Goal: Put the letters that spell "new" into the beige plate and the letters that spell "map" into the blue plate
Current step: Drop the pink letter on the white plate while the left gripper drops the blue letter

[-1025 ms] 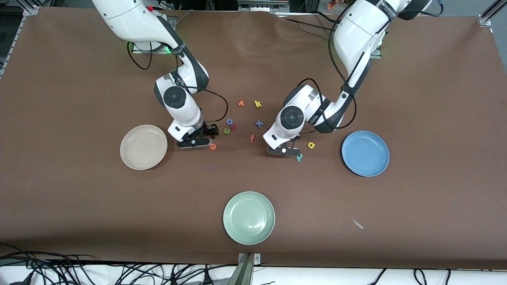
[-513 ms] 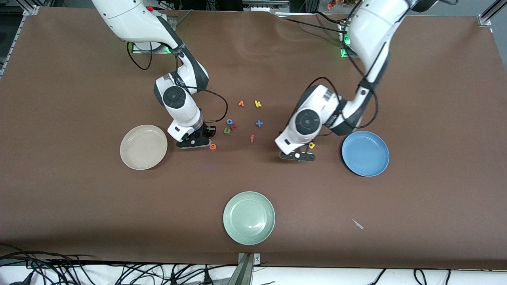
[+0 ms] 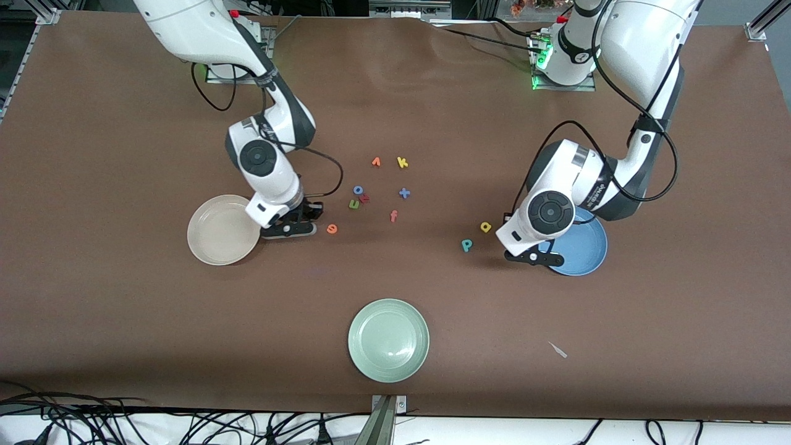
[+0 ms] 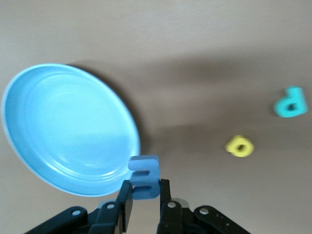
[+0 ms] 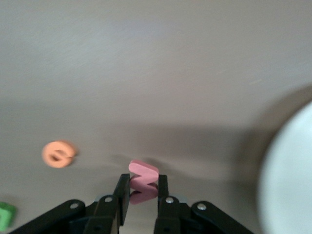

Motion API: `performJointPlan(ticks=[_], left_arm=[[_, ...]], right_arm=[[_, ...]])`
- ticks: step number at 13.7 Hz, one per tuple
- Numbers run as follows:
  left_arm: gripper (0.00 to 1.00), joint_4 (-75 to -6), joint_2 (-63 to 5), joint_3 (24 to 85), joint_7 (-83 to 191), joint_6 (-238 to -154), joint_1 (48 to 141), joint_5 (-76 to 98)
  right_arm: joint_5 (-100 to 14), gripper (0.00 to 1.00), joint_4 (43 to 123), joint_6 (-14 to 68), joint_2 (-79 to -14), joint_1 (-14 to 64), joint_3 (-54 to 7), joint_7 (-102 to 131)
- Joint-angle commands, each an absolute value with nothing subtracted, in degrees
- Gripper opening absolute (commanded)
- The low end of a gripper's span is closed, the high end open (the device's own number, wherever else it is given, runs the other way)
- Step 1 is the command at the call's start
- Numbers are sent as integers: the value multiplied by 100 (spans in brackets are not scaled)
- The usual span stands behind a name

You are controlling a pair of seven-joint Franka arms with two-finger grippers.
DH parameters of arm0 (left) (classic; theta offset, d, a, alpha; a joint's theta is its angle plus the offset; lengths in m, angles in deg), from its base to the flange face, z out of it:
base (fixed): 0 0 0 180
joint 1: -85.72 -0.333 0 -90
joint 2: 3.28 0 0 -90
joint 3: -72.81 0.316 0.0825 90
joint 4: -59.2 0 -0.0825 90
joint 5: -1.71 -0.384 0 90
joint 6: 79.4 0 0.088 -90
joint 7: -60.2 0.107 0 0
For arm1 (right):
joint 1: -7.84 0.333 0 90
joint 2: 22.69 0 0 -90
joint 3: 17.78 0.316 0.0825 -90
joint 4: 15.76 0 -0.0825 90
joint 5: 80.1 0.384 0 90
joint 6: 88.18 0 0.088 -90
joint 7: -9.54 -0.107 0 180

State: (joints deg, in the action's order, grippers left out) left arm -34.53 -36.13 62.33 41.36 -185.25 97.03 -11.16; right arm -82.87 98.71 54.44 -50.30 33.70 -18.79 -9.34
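My left gripper is shut on the blue "m" and hangs over the rim of the blue plate, at the plate's edge toward the loose letters. The yellow "a" and teal "p" lie on the table beside it. My right gripper is shut on the pinkish "w", over bare table just beside the beige plate. The orange "e" and green "n" lie close by.
Mid-table lie a blue "o", a small red letter, a blue plus, an orange "f", another orange letter and a yellow "k". A pale green plate sits nearest the front camera.
The left arm has swung from the "p" and "a" over to the blue plate's rim, carrying the "m". The right gripper shut on the "w" and shifted toward the beige plate.
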Motion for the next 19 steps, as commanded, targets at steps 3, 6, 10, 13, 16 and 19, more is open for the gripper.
performJointPlan(ticks=[3, 6, 10, 13, 16, 19], left_arm=[[7, -3502, -3597, 6183, 5428, -18732, 8855, -1394], [14, -3581, -3904, 6156, 5616, -19058, 8581, -1341], [100, -3669, -4010, 6148, 5581, -19058, 8484, -1306], [100, -3564, -3827, 6121, 5555, -18953, 8510, -1078], [100, -3459, -3633, 6086, 5537, -18918, 8589, -700], [100, -3178, -3597, 5666, 5301, -18918, 8712, -647]], right_arm=[[-8326, 11, 9744, 4533, -4634, 3377, -2681, 511], [-8309, 37, 9963, 4698, -4651, 3368, -3025, 849], [-8230, 79, 10052, 4893, -4616, 3386, -2877, 219], [-8238, 79, 9667, 4901, -4756, 3464, -2210, -1054], [-8230, 79, 9209, 4963, -5195, 3798, -2059, -1926], [-8221, 79, 8831, 5138, -5625, 4071, -2059, -2534]])
